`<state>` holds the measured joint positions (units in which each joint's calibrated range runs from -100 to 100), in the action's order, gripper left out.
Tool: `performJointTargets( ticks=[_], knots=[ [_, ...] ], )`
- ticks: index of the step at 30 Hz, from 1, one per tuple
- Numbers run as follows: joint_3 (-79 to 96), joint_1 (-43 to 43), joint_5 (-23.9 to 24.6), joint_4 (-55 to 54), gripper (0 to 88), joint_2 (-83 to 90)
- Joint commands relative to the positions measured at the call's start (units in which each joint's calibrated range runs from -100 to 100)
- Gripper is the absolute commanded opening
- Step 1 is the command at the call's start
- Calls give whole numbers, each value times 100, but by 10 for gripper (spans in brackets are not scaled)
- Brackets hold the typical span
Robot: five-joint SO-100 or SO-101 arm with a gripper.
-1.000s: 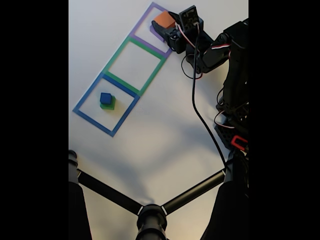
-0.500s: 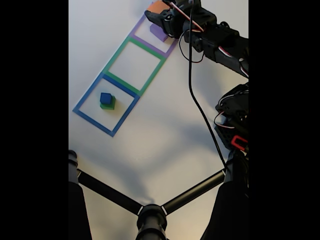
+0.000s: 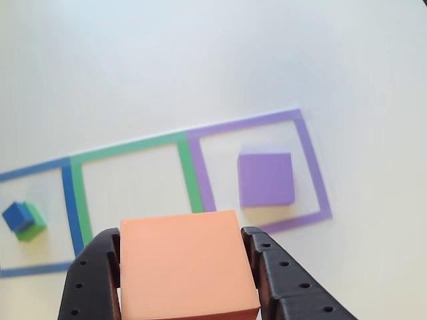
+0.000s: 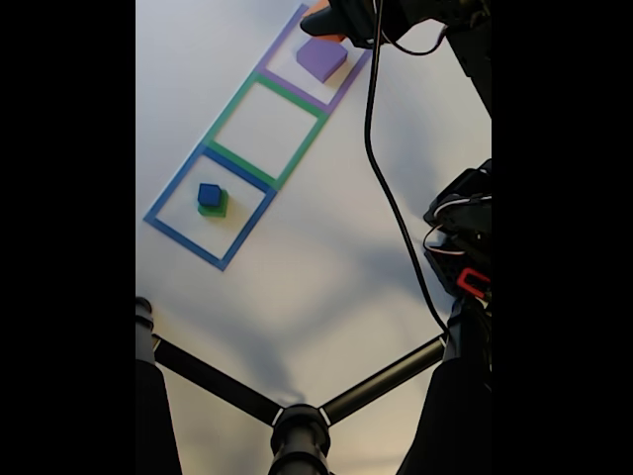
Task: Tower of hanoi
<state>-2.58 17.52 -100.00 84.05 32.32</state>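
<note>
- White table (image 4: 297,267): three taped squares in a row; purple square (image 3: 313,173) at one end, green square (image 3: 127,148) in the middle, blue square (image 4: 163,198) at the other.
- Arm (image 4: 465,30): has swung up and away, now reaching past the purple square at the fixed view's top edge.
- Orange cube (image 3: 187,267): lifted off the purple block, clamped between the jaws of the gripper (image 3: 187,280), held clear above the table.
- Purple block (image 3: 266,179): now uncovered, flat inside the purple square.
- Blue cube (image 3: 17,215) on green cube (image 3: 32,227): unmoved in the blue square.
- Judgement: the orange cube likely goes to the empty green square.
</note>
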Motion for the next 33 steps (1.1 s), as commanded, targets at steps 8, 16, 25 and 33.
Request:
performJointTargets(
  ticks=[8, 16, 25, 33],
  knots=[
    [-737, -719, 0, 1368, 92, 477],
    [1626, -818, 0, -299, 92, 1070],
    [5842, -1017, 0, -4645, 91, 1888],
    [7886, -1207, 0, -8555, 89, 942]
  ],
)
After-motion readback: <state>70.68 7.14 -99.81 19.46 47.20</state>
